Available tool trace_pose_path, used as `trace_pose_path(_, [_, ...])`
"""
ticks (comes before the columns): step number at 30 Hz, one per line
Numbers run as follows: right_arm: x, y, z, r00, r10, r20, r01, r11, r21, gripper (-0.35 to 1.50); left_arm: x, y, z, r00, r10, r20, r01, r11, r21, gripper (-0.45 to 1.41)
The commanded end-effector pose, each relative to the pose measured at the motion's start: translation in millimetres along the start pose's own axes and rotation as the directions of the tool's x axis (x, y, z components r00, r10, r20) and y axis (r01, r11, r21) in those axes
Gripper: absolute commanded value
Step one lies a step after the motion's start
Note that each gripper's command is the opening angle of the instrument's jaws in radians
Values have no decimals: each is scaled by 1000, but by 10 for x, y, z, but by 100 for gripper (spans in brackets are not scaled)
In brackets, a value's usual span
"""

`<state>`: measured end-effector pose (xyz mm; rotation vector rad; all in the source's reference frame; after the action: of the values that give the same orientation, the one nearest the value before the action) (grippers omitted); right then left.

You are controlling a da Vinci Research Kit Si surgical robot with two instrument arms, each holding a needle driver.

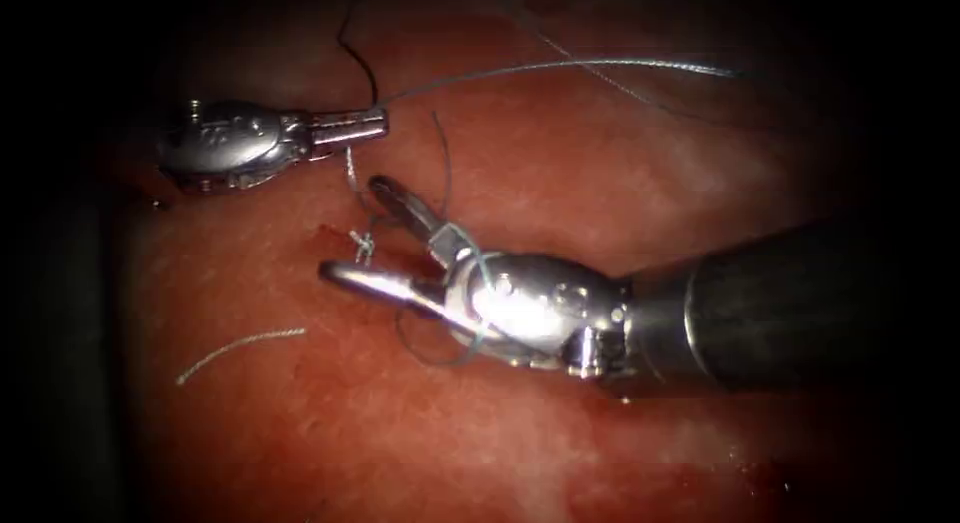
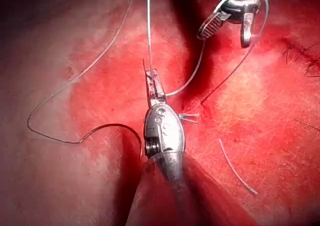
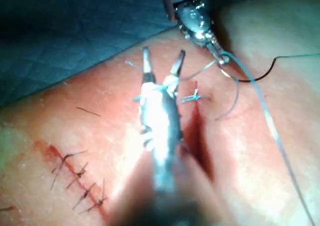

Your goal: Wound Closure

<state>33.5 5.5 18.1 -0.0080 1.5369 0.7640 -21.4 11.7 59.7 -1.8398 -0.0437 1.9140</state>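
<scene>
- Thread (image 1: 560, 67) sits pinched in the closed jaws of the left tool (image 1: 375, 123), likely to keep the strand taut off the knot (image 1: 362, 245).
- Right tool (image 1: 360, 233): jaws spread wide astride the knot, gripping nothing; a loop lies around its wrist.
- Needle (image 3: 257, 75) lies free near the left tool, out of the tissue (image 1: 600, 183).
- Cut (image 3: 197, 131) gapes beyond the knot; cut end (image 1: 240, 345) lies left of it.
</scene>
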Motion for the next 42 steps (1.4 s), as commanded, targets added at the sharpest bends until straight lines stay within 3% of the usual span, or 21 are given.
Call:
trace_pose_path(1, [-12,-3,-5,1000,9,7,-9,1000,-13,88,-8,13,1,1000,-4,1,4,1000,-2,-45])
trace_pose_path(8, [-28,17,-17,999,46,22,-45,997,-69,79,4,40,-11,999,-10,-44,10,1000,-2,-45])
trace_pose_path(12, [-49,27,-18,995,57,83,-49,994,-98,76,11,67,-21,998,-16,-54,15,1000,-26,-45])
trace_pose_path(21, [-69,39,-14,989,38,146,-21,993,-120,66,27,113,-41,998,-19,-63,16,999,-47,-45])
trace_pose_path(27, [-90,31,1,977,18,210,-1,997,-79,66,49,139,-50,998,-31,-60,27,998,-62,-45])
trace_pose_path(35, [-125,7,26,960,-14,278,12,1000,7,64,104,164,-34,994,-73,-77,66,993,-95,-45])
trace_pose_path(42, [-129,0,29,956,-20,292,-2,997,74,103,137,163,-3,993,-79,-85,68,990,-122,-45])
